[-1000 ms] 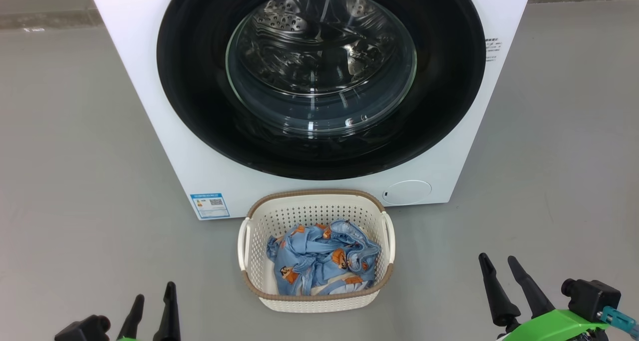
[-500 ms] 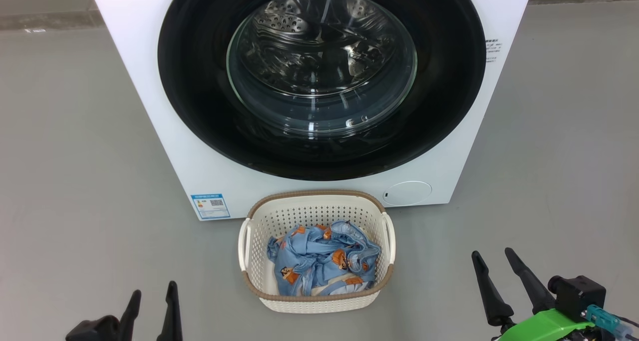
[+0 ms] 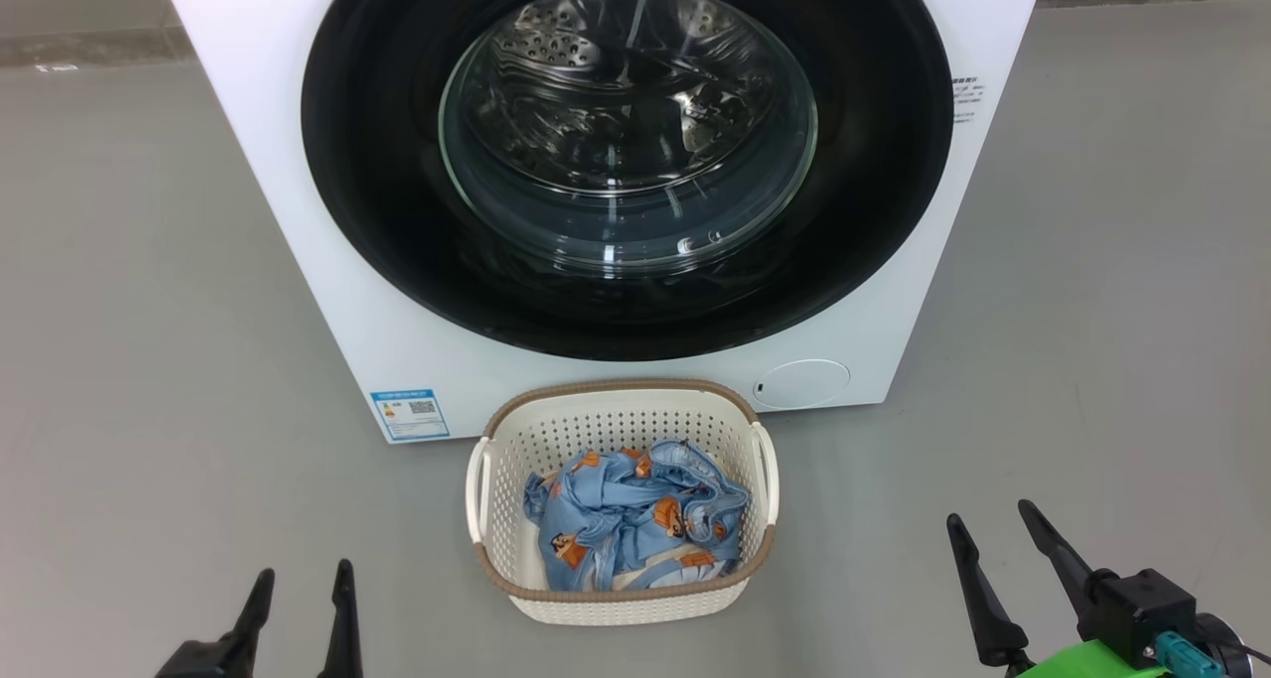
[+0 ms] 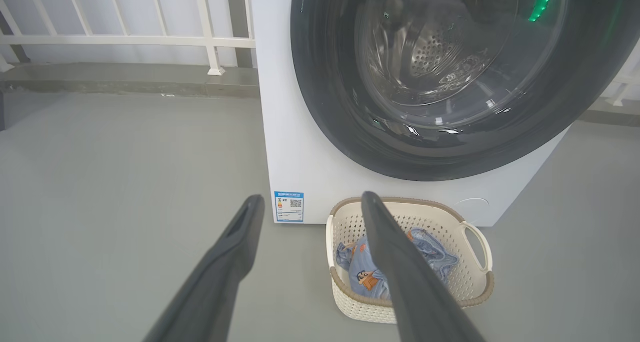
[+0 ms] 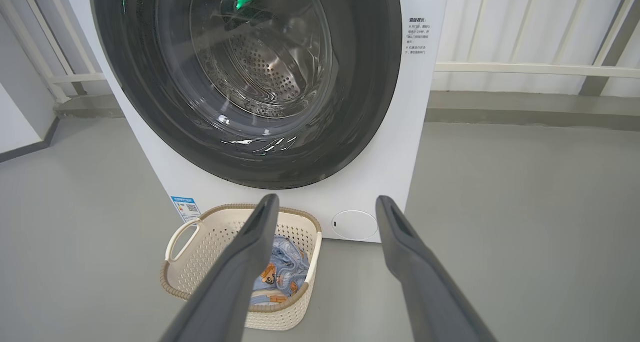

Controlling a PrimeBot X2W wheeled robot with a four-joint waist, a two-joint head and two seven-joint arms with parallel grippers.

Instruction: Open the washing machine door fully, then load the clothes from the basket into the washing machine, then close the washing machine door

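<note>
The whole head view has shifted a touch. The washing machine door (image 3: 377,162) stays shut. The clothes (image 3: 635,514) lie in the basket (image 3: 616,390) at lower centre. The left hand (image 3: 304,571) and right hand (image 3: 990,512) are spread open and empty in the bottom corners.

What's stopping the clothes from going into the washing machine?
The door is shut on the washing machine, just behind the basket holding the clothes. Nothing else visible is in the way.
</note>
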